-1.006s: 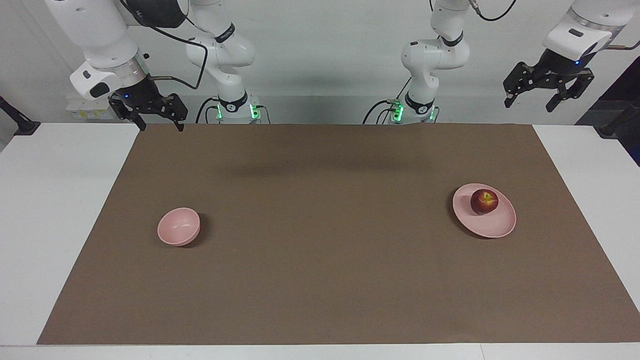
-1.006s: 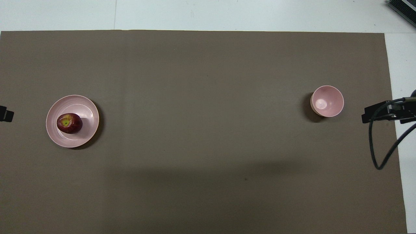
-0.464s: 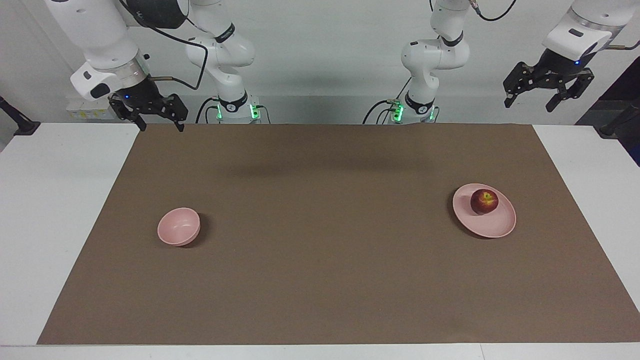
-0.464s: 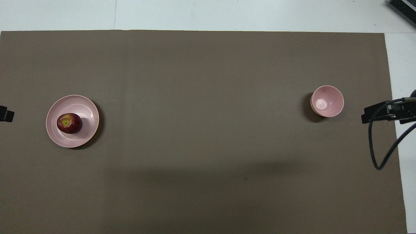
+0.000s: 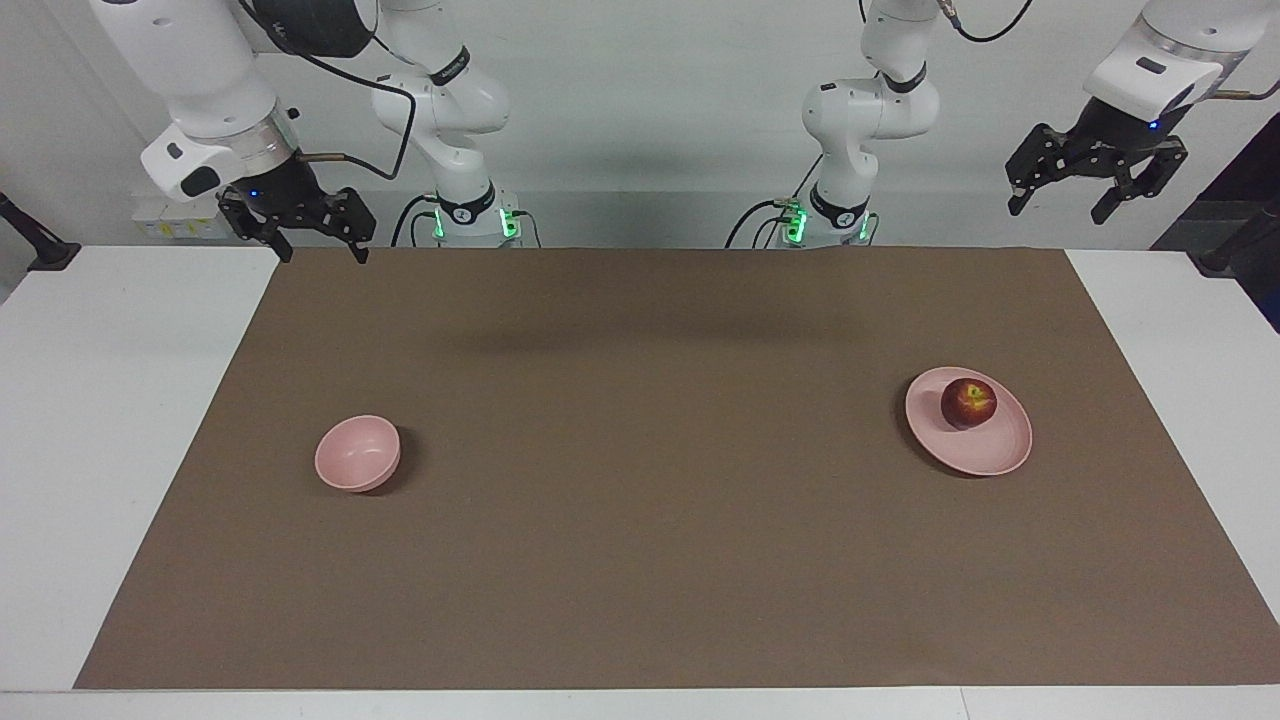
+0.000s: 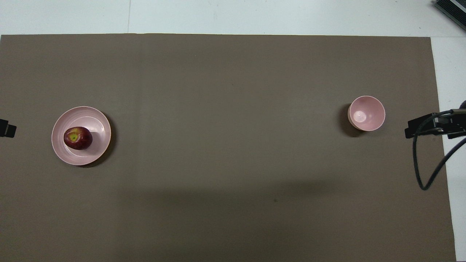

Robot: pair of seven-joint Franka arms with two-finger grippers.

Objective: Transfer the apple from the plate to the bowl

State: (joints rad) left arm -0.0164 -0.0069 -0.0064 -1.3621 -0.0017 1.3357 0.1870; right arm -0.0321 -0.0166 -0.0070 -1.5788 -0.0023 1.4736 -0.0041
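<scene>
Facing view: scene read from the far side toward the robots; no shift is seen vs. a sec ago.
Change: none noted. Both arms, apple, plate, bowl are placed as in the earlier frames, so the task is judged not yet begun.
Left gripper [image 5: 1098, 190]: held up in the air off the left arm's end of the mat, fingers spread, nothing gripped.
Right gripper [image 5: 318, 232]: held up over the mat's edge at the right arm's end, fingers spread, nothing gripped; waiting.
Apple [image 5: 968, 403]: sat on the plate, stem patch up, on the part of the plate nearer the robots.
Plate [image 5: 995, 452]: flat on the mat, toward the left arm's end.
Bowl [image 5: 357, 453]: upright, nothing in it, toward the right arm's end, well apart from the plate.
Brown mat [image 5: 650, 480]: bare btwn plate and bowl.
Obstacles: none seen on the path; a long carry or a handover is judged likely. Apple is round, so a roll on the plate is a risk at pickup.
</scene>
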